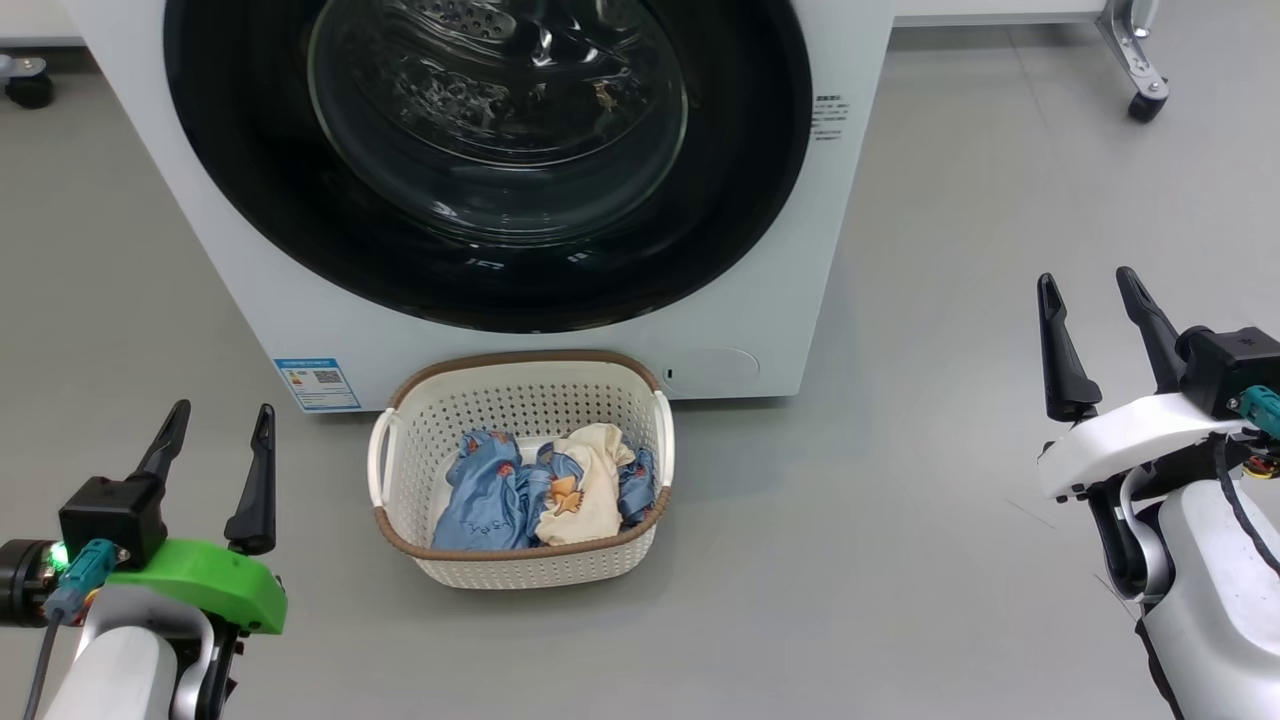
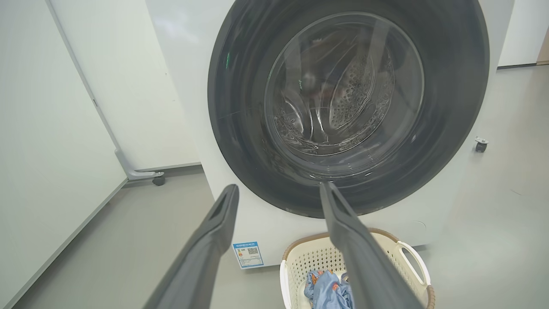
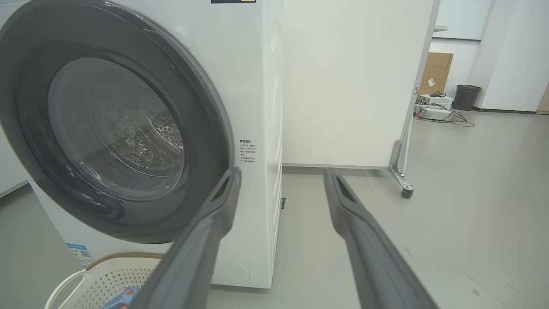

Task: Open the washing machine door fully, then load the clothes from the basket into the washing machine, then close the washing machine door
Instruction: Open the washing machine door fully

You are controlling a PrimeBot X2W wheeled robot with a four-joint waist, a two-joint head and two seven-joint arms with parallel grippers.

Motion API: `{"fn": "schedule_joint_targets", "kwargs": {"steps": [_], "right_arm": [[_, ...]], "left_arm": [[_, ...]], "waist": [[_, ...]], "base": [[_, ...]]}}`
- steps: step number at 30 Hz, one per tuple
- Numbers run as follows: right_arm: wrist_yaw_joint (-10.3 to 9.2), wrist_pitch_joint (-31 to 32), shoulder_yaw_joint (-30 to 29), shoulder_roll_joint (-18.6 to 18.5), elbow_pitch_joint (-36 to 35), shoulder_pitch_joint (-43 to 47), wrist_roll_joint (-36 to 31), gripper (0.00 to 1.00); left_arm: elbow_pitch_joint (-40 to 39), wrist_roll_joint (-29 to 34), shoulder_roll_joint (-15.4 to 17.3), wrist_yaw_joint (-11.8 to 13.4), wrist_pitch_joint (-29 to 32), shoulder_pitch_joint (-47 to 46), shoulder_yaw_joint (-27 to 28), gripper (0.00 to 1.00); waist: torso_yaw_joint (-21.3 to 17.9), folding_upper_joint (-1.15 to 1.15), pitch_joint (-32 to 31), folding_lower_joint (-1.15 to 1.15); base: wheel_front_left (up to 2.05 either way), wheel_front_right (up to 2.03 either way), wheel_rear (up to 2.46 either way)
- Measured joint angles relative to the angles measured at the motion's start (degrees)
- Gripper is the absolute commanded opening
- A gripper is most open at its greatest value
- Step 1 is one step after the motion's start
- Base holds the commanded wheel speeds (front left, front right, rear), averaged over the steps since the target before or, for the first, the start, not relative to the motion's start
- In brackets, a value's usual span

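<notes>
Looking down from the head view, we've got the washing machine (image 1: 240, 290) standing big and white at the top of the picture, and the washing machine door (image 1: 250, 170) is shut, its glossy black ring lying flush on the front panel. Through the clear glass centre you can make out the perforated steel drum. A blue label sticker (image 1: 316, 383) sits at the machine's lower left corner.

Down on the grey floor (image 1: 900, 520), the basket (image 1: 520, 400) is parked right up against the foot of the machine, directly below the door, upright, with its white handles out to either side. The clothes (image 1: 495, 505) are all inside it, bunched low toward the near wall: light blue fabric with little orange prints, and a cream piece with an orange figure lying on top toward the right.

Now the arms. The left gripper (image 1: 224, 408) hangs at the lower left, off to the basket's left side and clear of it, its dark fingers spread wide with nothing between them. The right gripper (image 1: 1087, 275) is out on the far right, well apart from both machine and basket, also spread wide and carrying nothing. From the left wrist view, those fingers frame the lower edge of the door; from the right wrist view, the fingers frame the machine's right front corner.
</notes>
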Motion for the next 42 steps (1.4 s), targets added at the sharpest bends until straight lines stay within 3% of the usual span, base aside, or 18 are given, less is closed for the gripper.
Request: {"fn": "schedule_joint_targets", "kwargs": {"steps": [19, 42], "right_arm": [[0.03, 0.0, -0.83, 0.47, -0.09, 0.0, -0.71, 1.0], [0.63, 0.0, -1.85, 0.87, -0.09, -0.01, -1.6, 1.0]], "left_arm": [[-0.29, 0.71, -0.7, -0.49, 0.0, -1.21, 0.16, 1.0], [-0.92, 2.12, -1.99, -0.51, 0.0, -1.19, 1.85, 1.0]], "waist": [[0.45, 0.0, 1.18, 0.0], [0.61, 0.0, 0.91, 0.0]], "base": [[0.47, 0.47, -0.95], [0.06, 0.06, -0.11]]}}
